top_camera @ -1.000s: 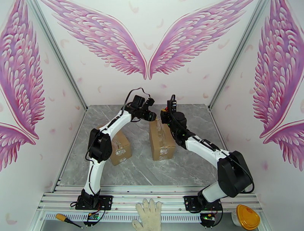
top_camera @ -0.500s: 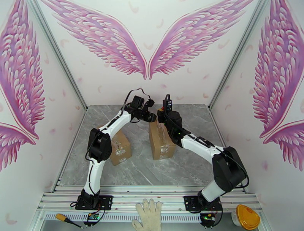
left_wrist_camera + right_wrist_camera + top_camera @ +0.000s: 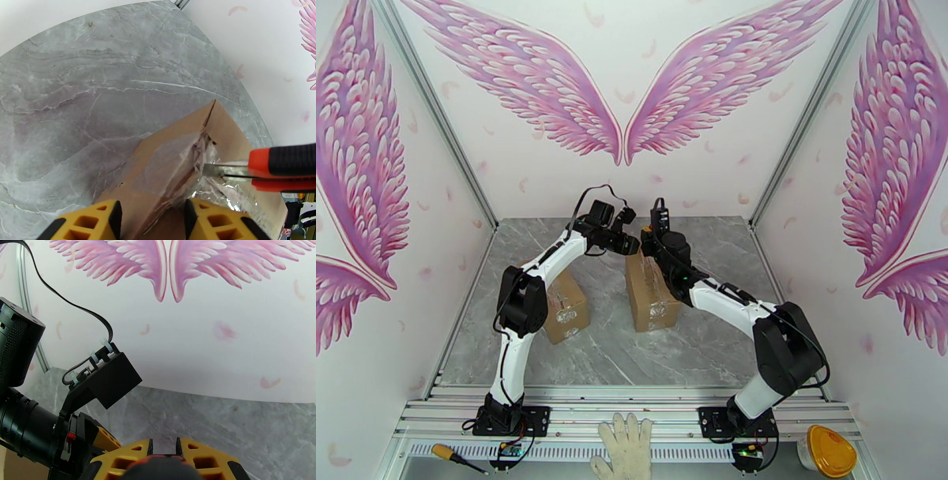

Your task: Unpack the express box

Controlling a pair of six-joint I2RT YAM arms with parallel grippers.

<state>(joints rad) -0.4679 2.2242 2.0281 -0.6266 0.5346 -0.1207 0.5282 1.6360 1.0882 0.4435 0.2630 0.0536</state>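
The express box (image 3: pixel 654 294), brown cardboard with clear tape along its top, stands mid-table. In the left wrist view the express box (image 3: pixel 166 169) has torn tape at its top seam. My left gripper (image 3: pixel 630 244) hangs over the box's far end. Its yellow fingers (image 3: pixel 93 221) stand apart above the top face; I cannot tell if they touch it. My right gripper (image 3: pixel 648 236) is shut on a box cutter (image 3: pixel 282 165) with an orange and black handle. The cutter's blade (image 3: pixel 219 170) is at the torn tape. The handle's end shows between the right gripper (image 3: pixel 164 456) fingers.
A second cardboard box (image 3: pixel 567 306) sits to the left, beside the left arm. On the front rail lie a white glove (image 3: pixel 624 450), a screwdriver (image 3: pixel 452 455) and a yellow-lidded tub (image 3: pixel 829 450). Walls close in the table on three sides.
My right arm has reached further left and away, carrying the cutter to the box's far end. The left gripper's fingers have drawn a little closer together.
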